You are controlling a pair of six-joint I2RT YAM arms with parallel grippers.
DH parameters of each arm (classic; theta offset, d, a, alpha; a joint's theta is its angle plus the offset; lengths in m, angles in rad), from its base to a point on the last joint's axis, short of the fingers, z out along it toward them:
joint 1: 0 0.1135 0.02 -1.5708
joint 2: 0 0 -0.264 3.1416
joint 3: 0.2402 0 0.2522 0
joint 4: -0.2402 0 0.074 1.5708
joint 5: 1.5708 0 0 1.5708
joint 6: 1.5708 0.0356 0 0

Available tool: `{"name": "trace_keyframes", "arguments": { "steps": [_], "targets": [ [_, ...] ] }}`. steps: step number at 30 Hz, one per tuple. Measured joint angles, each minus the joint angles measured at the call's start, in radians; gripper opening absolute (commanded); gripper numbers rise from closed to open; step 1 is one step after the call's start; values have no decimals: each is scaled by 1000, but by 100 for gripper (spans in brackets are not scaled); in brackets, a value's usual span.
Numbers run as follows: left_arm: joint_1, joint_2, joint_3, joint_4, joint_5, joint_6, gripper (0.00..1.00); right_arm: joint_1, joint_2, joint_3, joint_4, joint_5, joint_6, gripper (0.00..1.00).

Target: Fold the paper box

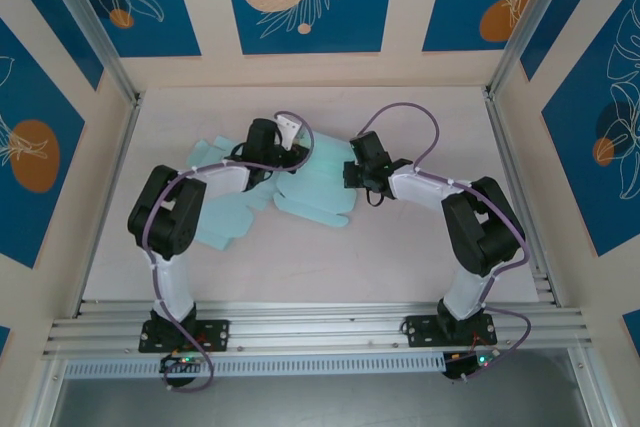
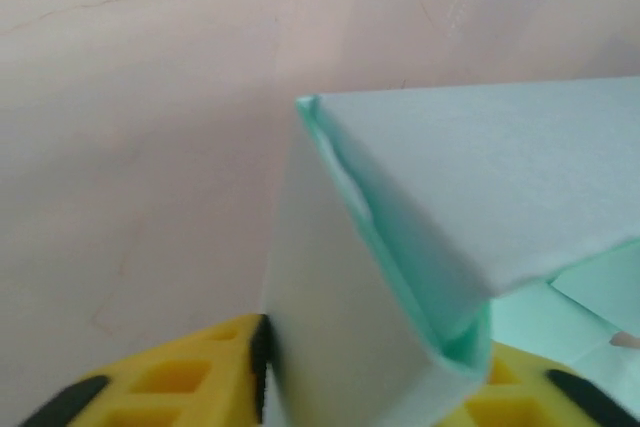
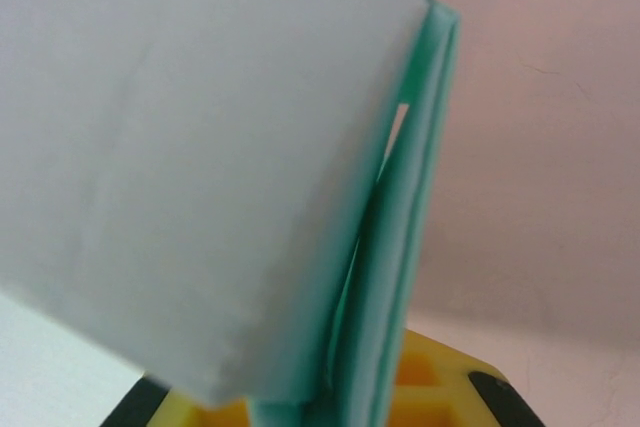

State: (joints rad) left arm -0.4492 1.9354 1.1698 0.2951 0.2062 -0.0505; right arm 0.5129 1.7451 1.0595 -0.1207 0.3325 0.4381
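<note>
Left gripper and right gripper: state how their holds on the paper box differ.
The left gripper holds the paper box at its far edge; the right gripper holds its right edge. The left fingers flank a wide raised fold; the right fingers pinch thin stacked layers. The right is shut and the left still closing on the same mint sheet.

- Top external: fixed high behind the arm bases, tilted down, far enough to cover the whole table.
- Left wrist: very close to the paper box, facing forward along the table.
- Right wrist: equally close, low, facing the paper box from the opposite side.
- Shared across all: paper box, pale table.
</note>
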Motion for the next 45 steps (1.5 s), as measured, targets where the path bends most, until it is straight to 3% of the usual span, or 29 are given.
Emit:
{"name": "trace_keyframes", "arguments": {
  "steps": [6, 11, 20, 26, 36, 45],
  "targets": [
    [-26, 0, -7, -3, -142, 4, 4, 32, 0, 29, -38, 15, 19, 13],
    [-56, -1, -7, -37, -235, -73, 2, 53, 1, 60, -114, 63, 64, 13],
    [-79, -56, 37, -327, -241, -282, 3, 69, 78, 279, -427, 121, 121, 17],
    [-127, -123, 9, -447, -265, -372, 0, 98, 81, 302, -553, 134, 149, 23],
    [-150, -126, -39, -472, -270, -435, 0, 116, 193, 326, -596, 166, 149, 20],
    [-162, -127, -60, -437, -343, -494, 0, 134, 337, 515, -752, 293, 234, 17]
  ]
}}
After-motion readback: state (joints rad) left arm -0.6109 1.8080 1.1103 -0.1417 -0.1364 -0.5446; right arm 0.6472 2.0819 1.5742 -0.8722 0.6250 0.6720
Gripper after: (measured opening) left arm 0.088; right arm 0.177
